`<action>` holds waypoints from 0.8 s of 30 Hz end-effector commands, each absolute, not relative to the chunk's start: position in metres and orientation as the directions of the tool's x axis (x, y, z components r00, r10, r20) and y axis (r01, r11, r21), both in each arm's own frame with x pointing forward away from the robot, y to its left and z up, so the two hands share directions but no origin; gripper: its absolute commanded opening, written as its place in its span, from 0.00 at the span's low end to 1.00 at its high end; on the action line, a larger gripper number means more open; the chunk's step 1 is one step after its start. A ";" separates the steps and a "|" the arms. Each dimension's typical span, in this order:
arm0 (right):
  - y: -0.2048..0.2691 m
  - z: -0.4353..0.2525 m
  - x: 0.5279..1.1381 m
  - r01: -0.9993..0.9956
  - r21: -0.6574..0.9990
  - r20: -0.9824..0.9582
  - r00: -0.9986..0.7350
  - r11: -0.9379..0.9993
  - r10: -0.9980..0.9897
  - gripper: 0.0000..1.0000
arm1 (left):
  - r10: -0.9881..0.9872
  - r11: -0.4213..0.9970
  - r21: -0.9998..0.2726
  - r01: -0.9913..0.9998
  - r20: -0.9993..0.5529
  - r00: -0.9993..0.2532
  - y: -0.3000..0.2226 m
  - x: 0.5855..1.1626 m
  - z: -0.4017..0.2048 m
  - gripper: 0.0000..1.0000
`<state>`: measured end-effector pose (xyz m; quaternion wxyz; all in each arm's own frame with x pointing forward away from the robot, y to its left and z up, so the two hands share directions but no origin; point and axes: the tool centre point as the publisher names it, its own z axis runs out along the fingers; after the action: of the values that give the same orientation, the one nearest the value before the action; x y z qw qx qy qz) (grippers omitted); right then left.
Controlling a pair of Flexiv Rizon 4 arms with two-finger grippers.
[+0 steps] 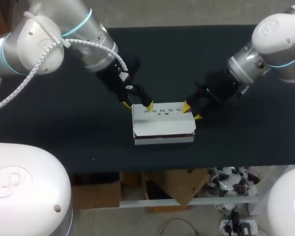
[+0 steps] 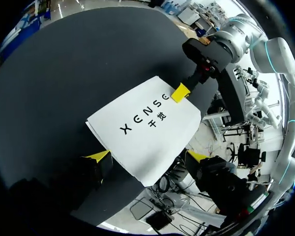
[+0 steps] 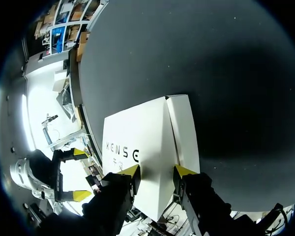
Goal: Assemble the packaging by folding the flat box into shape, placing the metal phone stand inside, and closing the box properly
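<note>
On the table (image 1: 64, 123), only head view shows the box (image 1: 163, 124) front.

The box (image 1: 163, 125) is showing white, with black lettering running across its lid and a dark band along its front edge. The surface (image 1: 64, 123) is lying matt black. The left tool (image 1: 137, 105) and the right tool (image 1: 191, 112) are showing black bodies tipped in bright yellow. The left arm (image 1: 39, 39) and the right arm (image 1: 280, 34) are gleaming white and silver, each carrying a cyan ring.
</note>
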<state>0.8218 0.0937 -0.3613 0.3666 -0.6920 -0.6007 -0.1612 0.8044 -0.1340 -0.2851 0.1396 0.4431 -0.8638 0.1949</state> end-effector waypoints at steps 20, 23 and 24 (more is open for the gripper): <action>0.090 -0.363 0.828 0.951 -0.307 0.660 0.225 -0.015 0.716 0.45 | -0.535 0.792 -0.276 -0.544 0.117 -0.837 -0.155 0.765 -0.286 1.00; 0.091 -0.363 0.828 0.951 -0.308 0.661 0.223 -0.012 0.717 0.45 | -0.535 0.792 -0.276 -0.544 0.117 -0.837 -0.155 0.765 -0.286 1.00; 0.092 -0.363 0.829 0.951 -0.308 0.661 0.222 -0.011 0.717 0.45 | -0.535 0.792 -0.276 -0.544 0.117 -0.837 -0.155 0.765 -0.286 1.00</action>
<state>0.8276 0.0911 -0.3624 0.3615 -0.6934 -0.6016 -0.1632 0.7674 -0.1562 -0.2856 0.0210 0.2836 -0.9467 0.1511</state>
